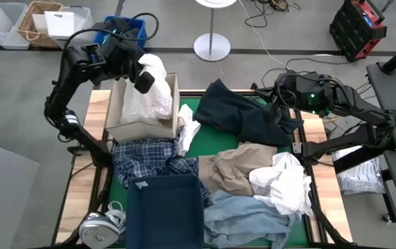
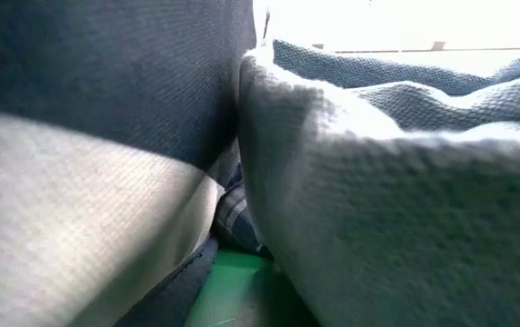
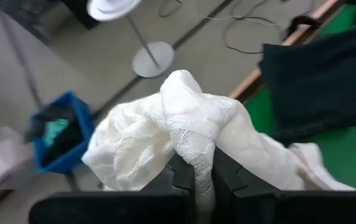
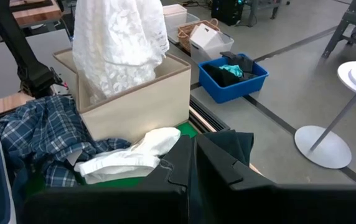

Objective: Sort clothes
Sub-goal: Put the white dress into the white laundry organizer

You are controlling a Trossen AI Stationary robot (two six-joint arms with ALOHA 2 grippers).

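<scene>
Over the beige box [image 1: 125, 128] at the table's far left, my left gripper [image 1: 145, 81] is shut on a white lace garment [image 3: 165, 124]. It hangs from the gripper into the box [image 4: 134, 99]. My right gripper [image 4: 195, 158] waits shut at the far right [image 1: 281, 88], by the edge of the dark navy piece [image 1: 243, 114]. On the green mat lie the plaid shirt [image 1: 149, 158], a small white shirt [image 1: 187, 131], tan trousers [image 1: 229, 171], a white shirt heap [image 1: 282, 185] and light blue denim [image 1: 243, 218]. My left gripper pinches a bunched fold of the white lace garment [image 3: 193, 152] between its two fingers [image 3: 181, 177]. The garment hangs below the hold, its lower part inside the box [image 4: 112, 74]. I cannot tell whether my right gripper touches the navy piece's edge [image 4: 228, 146] beside its fingertips.
A dark blue fabric bin [image 1: 165, 207] stands at the near edge beside a grey-white device with a cord [image 1: 100, 228]. A blue crate [image 1: 130, 28] and baskets stand on the floor beyond the far left corner. Cloth fills the low view.
</scene>
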